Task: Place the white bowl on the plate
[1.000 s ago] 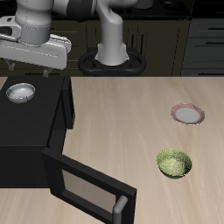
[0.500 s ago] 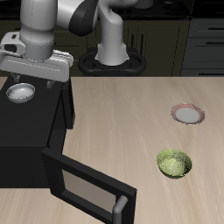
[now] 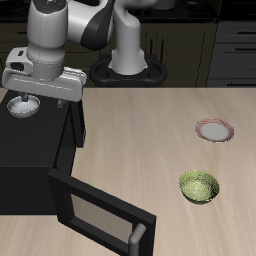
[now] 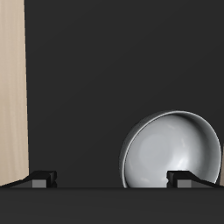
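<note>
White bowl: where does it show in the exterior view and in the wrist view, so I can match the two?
Exterior view: the white bowl sits on top of the black microwave, partly hidden under the gripper.
Wrist view: the white bowl lies on the black top, one fingertip over its rim.
Shared landmark: the microwave's black top against the wooden table.

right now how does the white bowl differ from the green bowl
The white bowl sits on top of the black microwave, under the end effector; the green bowl sits on the table near the plate. The white bowl is smooth and pale grey inside; the green bowl is speckled. Both are round and upright.
</note>
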Controlling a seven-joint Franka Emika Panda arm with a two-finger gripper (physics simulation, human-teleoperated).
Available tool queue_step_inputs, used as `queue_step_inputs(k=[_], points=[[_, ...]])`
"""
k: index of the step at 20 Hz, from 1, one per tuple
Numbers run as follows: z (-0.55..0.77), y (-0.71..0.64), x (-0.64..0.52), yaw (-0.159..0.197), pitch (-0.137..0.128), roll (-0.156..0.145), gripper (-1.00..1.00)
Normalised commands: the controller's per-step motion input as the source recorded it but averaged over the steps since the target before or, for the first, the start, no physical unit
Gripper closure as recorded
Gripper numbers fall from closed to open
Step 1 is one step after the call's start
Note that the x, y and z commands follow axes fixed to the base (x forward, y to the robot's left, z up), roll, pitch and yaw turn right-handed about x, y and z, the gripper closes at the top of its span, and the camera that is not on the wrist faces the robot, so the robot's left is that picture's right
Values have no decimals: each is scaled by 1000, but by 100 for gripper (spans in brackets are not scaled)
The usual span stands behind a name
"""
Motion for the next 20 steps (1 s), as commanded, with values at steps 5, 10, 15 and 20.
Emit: queue_step_inputs(k=[5, 10, 15, 20], points=[[-156, 16, -47, 1, 12, 3, -100], [-238, -61, -56, -23, 46, 8, -100], [-217, 15, -54, 36, 17, -15, 100], [-48, -9, -44, -1, 2, 3, 100]])
